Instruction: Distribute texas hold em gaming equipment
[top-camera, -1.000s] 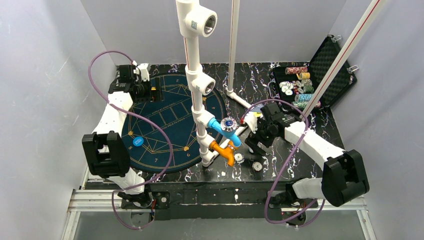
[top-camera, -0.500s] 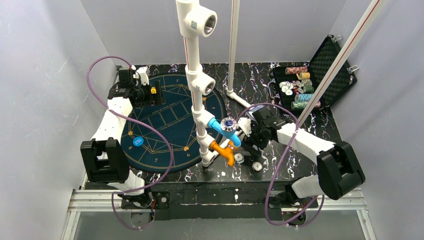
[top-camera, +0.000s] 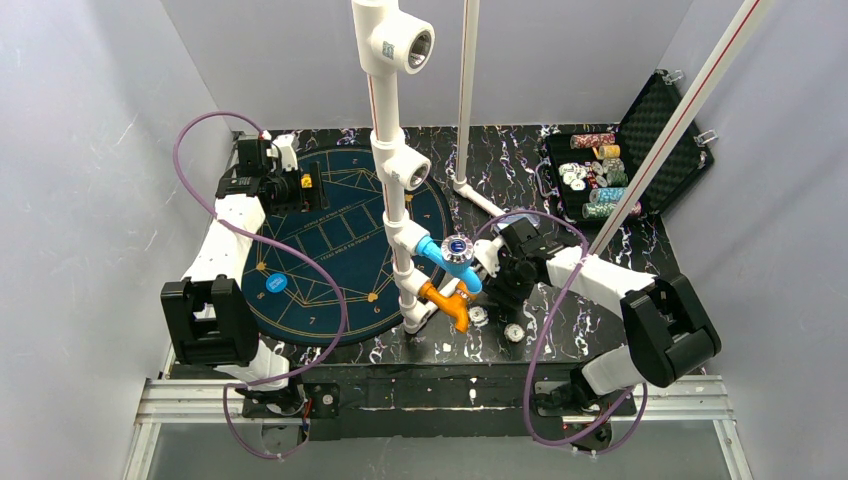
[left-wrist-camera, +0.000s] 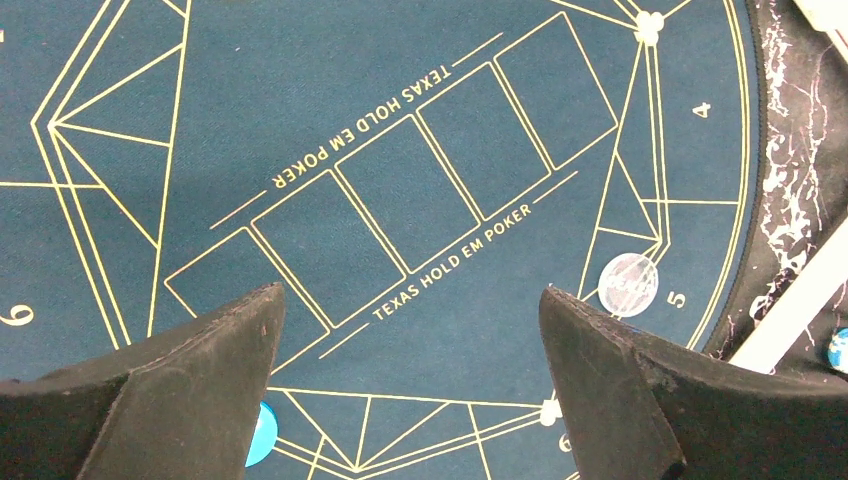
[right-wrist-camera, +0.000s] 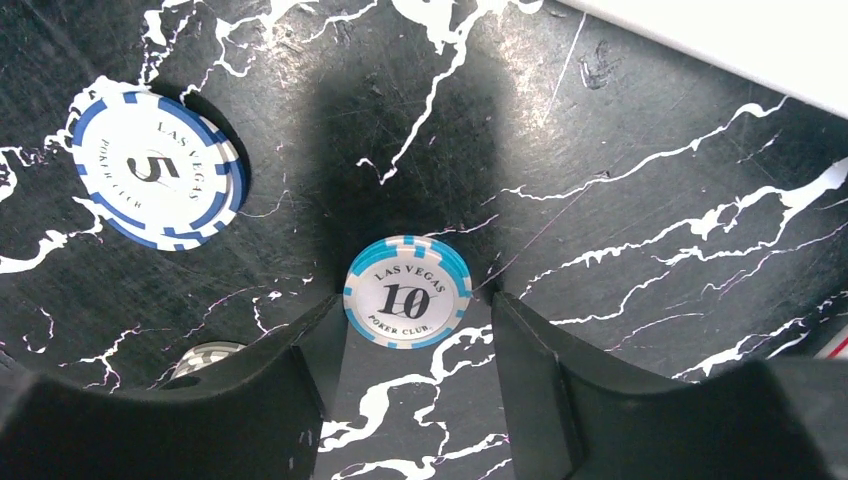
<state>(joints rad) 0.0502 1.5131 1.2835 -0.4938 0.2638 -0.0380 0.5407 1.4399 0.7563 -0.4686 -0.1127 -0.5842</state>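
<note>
**Right tool (right-wrist-camera: 415, 305) straddles the light-blue ten chip (right-wrist-camera: 408, 292); left tool (left-wrist-camera: 410, 298) gapes wide.**

The right tool's fingers (right-wrist-camera: 270, 400) sit low on the black marbled desk (right-wrist-camera: 650, 200), one either side of that chip. One finger is right at its edge and a sliver of desk shows before the other, so no clamp on it. Nearby on the desk lies a blue-and-white five chip (right-wrist-camera: 158, 175), and a grey chip (right-wrist-camera: 205, 355) peeks out beside one finger. Over on the left, the left tool hangs fully open, holding nothing, above the round blue poker mat (left-wrist-camera: 400, 100). A pale chip (left-wrist-camera: 628, 284) lies there by the numeral 5, a blue chip (left-wrist-camera: 263, 432) nearer the rim. In the far right corner, the open black case (top-camera: 650, 120) holds chip stacks (top-camera: 592, 180).
</note>
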